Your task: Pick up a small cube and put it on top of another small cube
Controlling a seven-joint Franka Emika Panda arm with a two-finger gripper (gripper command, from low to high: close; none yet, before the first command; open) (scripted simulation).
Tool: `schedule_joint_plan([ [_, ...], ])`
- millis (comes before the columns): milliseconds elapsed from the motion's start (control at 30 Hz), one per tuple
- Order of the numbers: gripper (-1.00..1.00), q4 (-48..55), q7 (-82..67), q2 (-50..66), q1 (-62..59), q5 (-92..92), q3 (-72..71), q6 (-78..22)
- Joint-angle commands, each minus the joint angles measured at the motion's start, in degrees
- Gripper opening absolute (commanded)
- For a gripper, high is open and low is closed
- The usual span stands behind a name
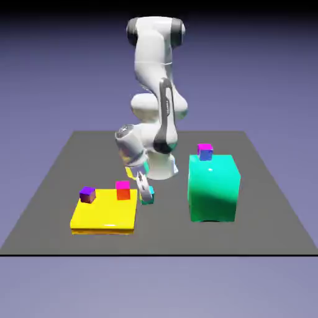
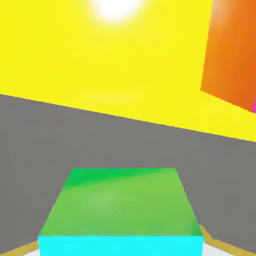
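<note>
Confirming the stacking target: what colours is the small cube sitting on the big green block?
Magenta top, blue sides; clearest in the exterior view, atop the big green block.
</note>
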State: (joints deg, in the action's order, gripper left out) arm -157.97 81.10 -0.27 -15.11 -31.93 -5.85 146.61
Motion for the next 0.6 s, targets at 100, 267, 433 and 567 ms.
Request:
schedule_joint_plan([
  [100, -1.0, 7.0, -1.5, -2.8, 12.1, 2.0, 1.9, -9.8],
  [267, -1.0, 14.7, -2.8, -7.6, 20.5, 4.4, 3.5, -22.0],
  [433, -1.0, 12.6, -3.1, -18.0, 19.0, 5.3, -2.8, -30.5],
  [567, -1.0, 10.9, -3.4, -26.3, 17.8, 6.0, -7.8, -37.3],
])
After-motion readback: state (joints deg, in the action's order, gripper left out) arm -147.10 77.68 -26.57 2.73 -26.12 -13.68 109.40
